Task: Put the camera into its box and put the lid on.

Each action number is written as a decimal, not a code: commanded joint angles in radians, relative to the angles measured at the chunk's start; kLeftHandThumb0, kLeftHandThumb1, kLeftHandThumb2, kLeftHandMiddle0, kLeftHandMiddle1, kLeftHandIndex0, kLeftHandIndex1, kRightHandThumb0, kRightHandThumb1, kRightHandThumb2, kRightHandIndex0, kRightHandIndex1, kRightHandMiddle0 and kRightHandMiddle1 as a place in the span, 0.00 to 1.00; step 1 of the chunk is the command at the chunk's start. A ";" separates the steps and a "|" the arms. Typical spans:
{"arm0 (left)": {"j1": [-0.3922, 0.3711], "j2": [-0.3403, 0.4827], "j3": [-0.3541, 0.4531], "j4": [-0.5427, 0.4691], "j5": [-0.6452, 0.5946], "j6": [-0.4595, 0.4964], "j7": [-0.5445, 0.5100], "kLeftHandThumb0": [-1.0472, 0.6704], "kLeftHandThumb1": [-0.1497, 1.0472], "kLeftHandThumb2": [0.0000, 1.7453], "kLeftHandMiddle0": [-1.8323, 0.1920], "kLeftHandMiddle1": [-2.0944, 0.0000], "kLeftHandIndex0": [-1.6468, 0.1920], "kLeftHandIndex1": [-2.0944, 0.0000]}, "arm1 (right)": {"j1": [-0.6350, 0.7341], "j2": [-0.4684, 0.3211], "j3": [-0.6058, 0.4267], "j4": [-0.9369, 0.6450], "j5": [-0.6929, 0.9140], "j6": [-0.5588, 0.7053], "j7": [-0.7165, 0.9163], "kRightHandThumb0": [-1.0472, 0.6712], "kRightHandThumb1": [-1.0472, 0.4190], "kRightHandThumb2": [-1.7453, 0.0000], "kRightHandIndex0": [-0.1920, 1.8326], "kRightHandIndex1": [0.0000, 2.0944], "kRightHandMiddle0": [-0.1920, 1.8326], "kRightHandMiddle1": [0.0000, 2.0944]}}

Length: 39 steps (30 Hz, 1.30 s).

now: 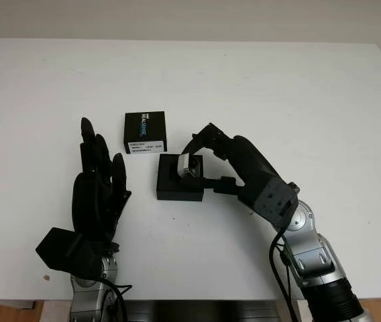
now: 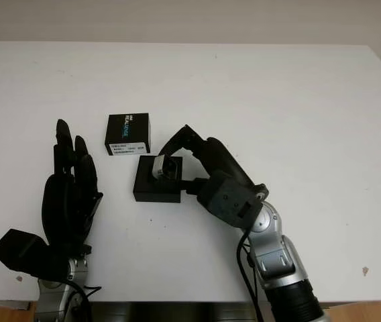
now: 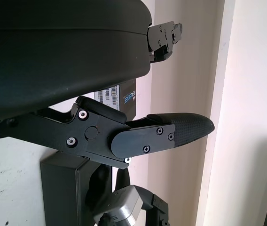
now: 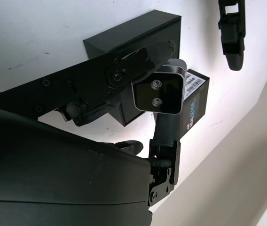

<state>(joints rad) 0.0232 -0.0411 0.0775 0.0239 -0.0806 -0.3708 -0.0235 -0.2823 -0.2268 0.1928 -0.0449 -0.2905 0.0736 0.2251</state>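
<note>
A: Where do we start with the right hand (image 1: 200,157)?

B: Its fingers are closed around the camera (image 1: 188,165), a small silver block. In the right wrist view we see one end of the camera (image 4: 159,92) with two screw holes, pinched between a finger on top and another below.

A: And where is the camera relative to the box?

B: We see it at the open black box (image 1: 180,178), over the box's far right part. Whether it already sits inside or is just above the opening, we cannot tell. The thumb reaches along the box's right side.

A: What lies beyond that?

B: The lid (image 1: 145,131), black with a blue print and a white barcode label, lies flat on the white table (image 1: 298,94) just behind and to the left of the box, apart from it.

A: And the left hand (image 1: 99,184)?

B: We see it open, holding nothing, palm toward the box, to the box's left near the table's front edge. In its wrist view a fingertip (image 3: 185,129) points past the box and the lid's label.
</note>
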 commanded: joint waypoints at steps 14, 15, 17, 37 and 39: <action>-0.006 -0.016 -0.020 0.036 -0.001 -0.034 0.005 0.20 1.00 0.32 1.00 0.99 1.00 1.00 | -0.044 0.006 0.010 0.122 -0.008 -0.086 -0.038 0.38 0.02 0.97 0.26 0.02 0.18 0.87; -0.007 -0.014 -0.021 0.038 0.001 -0.036 0.005 0.20 1.00 0.32 1.00 0.99 1.00 1.00 | -0.047 0.007 0.010 0.129 -0.007 -0.091 -0.040 0.38 0.02 0.97 0.26 0.02 0.18 0.87; -0.007 -0.015 -0.021 0.035 0.002 -0.031 0.008 0.20 1.00 0.32 1.00 0.99 1.00 1.00 | -0.052 0.009 0.010 0.139 -0.004 -0.097 -0.042 0.38 0.02 0.97 0.26 0.02 0.19 0.88; -0.004 -0.017 -0.023 0.031 0.003 -0.025 0.012 0.20 1.00 0.32 1.00 1.00 1.00 1.00 | -0.065 0.001 0.019 0.152 -0.007 -0.104 -0.019 0.38 0.02 0.97 0.26 0.03 0.21 0.89; -0.002 -0.018 -0.024 0.028 0.006 -0.023 0.015 0.20 1.00 0.32 1.00 1.00 1.00 1.00 | -0.066 -0.006 0.023 0.154 -0.016 -0.105 -0.016 0.38 0.02 0.97 0.26 0.03 0.21 0.89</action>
<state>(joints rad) 0.0200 -0.0422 0.0655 0.0365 -0.0782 -0.3931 -0.0118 -0.3390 -0.2206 0.2119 0.1066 -0.3000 -0.0214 0.2058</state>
